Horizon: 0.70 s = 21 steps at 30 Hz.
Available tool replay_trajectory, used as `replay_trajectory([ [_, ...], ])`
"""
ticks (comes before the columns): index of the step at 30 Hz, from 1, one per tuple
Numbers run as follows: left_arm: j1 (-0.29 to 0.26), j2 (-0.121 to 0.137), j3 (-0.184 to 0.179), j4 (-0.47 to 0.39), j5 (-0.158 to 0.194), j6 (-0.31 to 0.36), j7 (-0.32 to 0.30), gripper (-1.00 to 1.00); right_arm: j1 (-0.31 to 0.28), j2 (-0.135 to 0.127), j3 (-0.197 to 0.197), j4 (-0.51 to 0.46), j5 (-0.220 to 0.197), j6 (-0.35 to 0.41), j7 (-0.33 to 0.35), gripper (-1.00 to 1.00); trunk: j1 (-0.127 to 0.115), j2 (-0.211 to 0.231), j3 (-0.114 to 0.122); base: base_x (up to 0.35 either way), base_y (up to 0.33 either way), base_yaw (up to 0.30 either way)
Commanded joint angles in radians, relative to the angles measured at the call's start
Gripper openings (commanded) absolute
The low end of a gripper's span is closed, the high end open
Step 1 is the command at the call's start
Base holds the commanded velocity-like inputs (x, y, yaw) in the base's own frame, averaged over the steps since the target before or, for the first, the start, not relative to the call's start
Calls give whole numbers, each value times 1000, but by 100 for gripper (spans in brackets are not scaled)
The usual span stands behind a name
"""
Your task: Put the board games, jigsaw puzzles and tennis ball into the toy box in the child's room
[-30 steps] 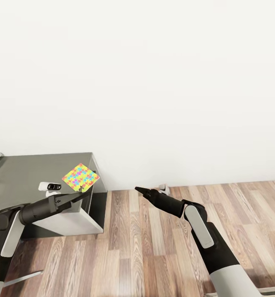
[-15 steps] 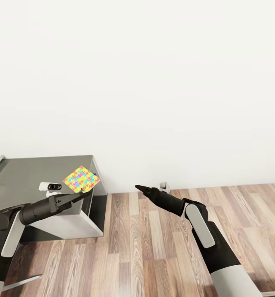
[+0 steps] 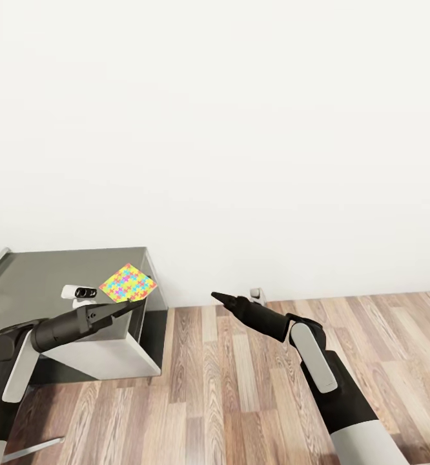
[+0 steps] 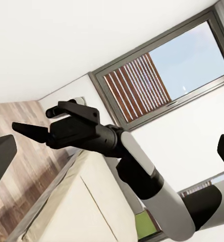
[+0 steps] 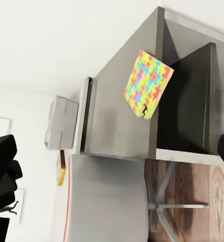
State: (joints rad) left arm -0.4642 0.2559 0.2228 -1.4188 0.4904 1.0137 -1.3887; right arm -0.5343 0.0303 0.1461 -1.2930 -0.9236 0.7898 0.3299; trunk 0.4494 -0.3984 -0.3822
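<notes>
Left claw (image 3: 132, 302): open, holding nothing; the jigsaw puzzle (image 3: 128, 283) lies flat on the dark grey surface (image 3: 40, 278).
Right claw (image 3: 216, 297): open (grasping nothing), over the wood floor (image 3: 241, 387).
Toy box (image 5: 60, 123): not in view on the surface.

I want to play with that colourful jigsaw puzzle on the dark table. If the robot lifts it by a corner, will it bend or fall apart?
Probably it stays flat. The jigsaw puzzle looks like one thin, stiff sheet, with the left gripper clear of it. It seems light. Being so thin, it might slip from the fingers.
</notes>
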Motion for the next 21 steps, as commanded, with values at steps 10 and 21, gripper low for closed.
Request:
replay_trajectory([
  [10, -1, 4, 5, 0, 2, 9, -3, 100, 8, 4, 2, -28, 3, 3, 2, 100, 1, -2, 15, 0, 0, 0],
  [21, -1, 1, 2, 0, 1, 9, -32, 100, 9, 3, 2, -30, 3, 2, 2, 100, 1, -2, 33, 0, 0, 0],
])
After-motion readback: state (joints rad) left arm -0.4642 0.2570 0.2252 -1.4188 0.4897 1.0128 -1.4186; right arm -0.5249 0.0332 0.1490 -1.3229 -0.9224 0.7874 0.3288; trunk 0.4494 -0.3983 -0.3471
